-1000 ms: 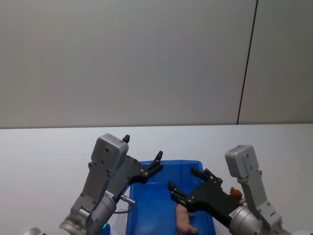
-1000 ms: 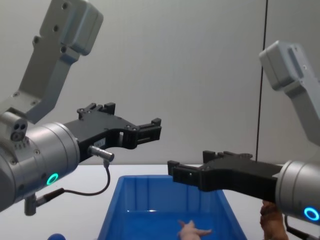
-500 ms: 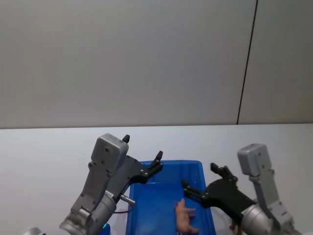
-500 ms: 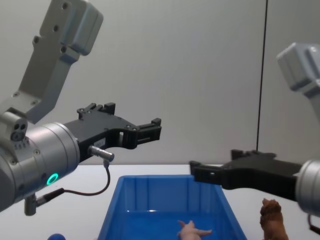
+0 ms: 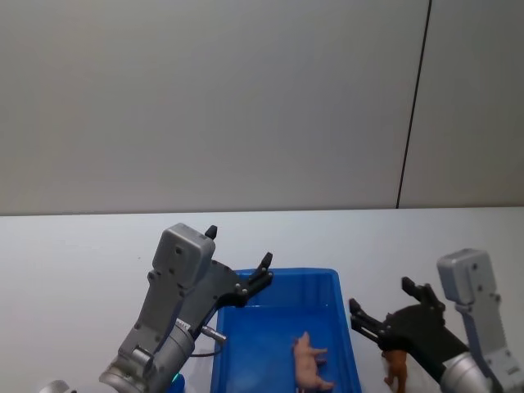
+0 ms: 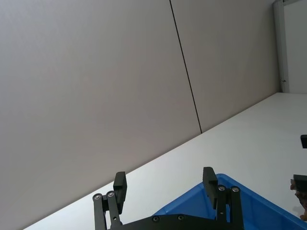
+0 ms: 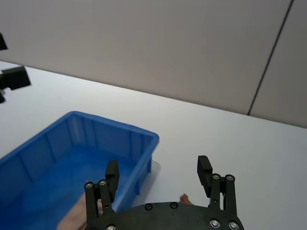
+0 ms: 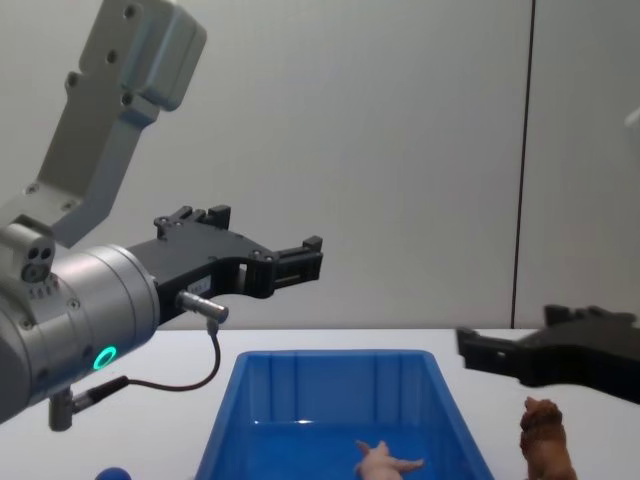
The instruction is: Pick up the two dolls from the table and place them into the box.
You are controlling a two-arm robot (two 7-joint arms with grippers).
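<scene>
The reddish-brown doll stands upright on the table just right of the blue box, beneath the right gripper, whose jaws gape empty. The pink doll lies inside the box. The left gripper, also open, hovers farther off.

plain grey panelled wall, thin dark vertical seam

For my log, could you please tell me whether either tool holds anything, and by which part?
Nothing is held: the left tool and the right tool are both open and empty.
</scene>
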